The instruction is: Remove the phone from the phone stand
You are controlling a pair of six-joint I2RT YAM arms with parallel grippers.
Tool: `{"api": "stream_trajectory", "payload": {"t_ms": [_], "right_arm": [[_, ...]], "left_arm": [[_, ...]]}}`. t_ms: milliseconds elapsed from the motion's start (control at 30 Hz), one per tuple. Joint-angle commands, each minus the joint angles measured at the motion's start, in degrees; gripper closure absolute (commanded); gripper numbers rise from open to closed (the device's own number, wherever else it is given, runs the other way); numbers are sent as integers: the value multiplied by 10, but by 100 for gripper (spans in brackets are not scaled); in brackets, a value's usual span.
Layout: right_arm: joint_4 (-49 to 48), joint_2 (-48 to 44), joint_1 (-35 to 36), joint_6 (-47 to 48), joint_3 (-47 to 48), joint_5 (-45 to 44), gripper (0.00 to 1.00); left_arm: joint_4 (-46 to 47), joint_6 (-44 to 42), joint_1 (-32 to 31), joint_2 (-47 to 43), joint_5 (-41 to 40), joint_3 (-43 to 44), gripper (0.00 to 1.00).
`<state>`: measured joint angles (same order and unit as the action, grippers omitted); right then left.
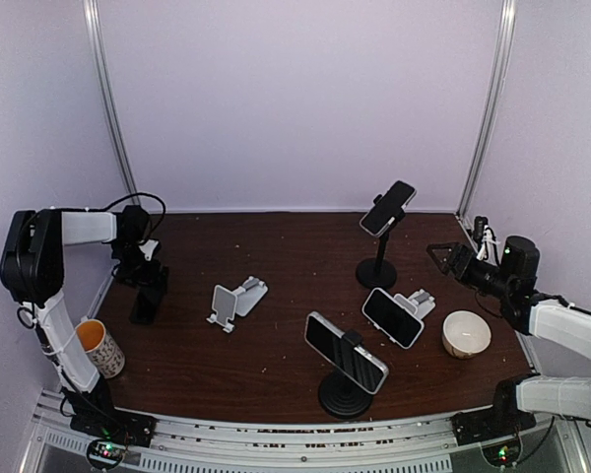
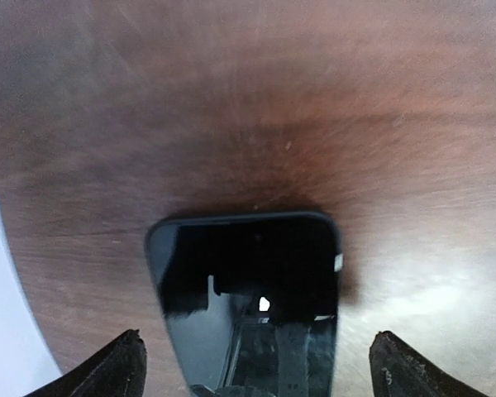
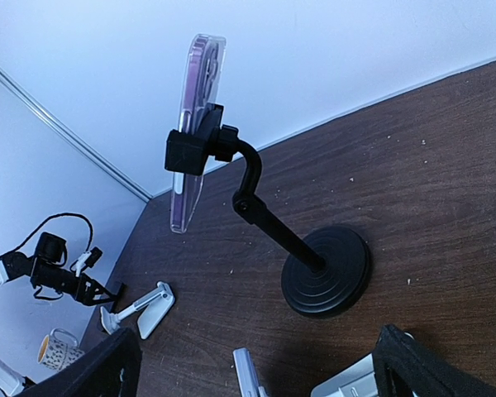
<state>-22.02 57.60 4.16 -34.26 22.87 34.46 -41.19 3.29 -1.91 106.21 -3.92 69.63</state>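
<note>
Pale lilac walls (image 1: pixel 295 99) enclose a dark wooden table (image 1: pixel 276 246) speckled with crumbs. The left gripper (image 2: pixel 258 343) hangs spread wide over a black phone (image 2: pixel 248 273) lying near the table's left edge (on the wood itself). The right gripper (image 3: pixel 258 335), equally spread, faces a clamped phone (image 3: pixel 190 132) on the tall stand (image 3: pixel 322 273).

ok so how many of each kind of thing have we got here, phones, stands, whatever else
phones: 4 (three on stands, one not on a stand)
phone stands: 4 (two black, two white)
bowl: 1
mug: 1
total: 10
</note>
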Motion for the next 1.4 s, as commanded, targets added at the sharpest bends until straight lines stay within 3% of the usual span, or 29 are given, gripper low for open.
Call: {"api": "stream_trajectory", "payload": {"t_ms": [0, 367, 600, 967, 1367], "right_arm": [[2, -16, 2, 3, -9, -9, 0], [44, -33, 3, 13, 15, -3, 0], [64, -39, 3, 17, 23, -1, 0], [56, -7, 20, 10, 44, 20, 0], [59, -8, 25, 10, 43, 22, 0]], "left_arm": [[46, 0, -2, -94, 29, -14, 2], [134, 4, -92, -282, 55, -71, 2], [170, 15, -168, -338, 92, -108, 2], [235, 45, -282, -307, 69, -179, 2], [308, 58, -320, -216, 89, -193, 2]]}}
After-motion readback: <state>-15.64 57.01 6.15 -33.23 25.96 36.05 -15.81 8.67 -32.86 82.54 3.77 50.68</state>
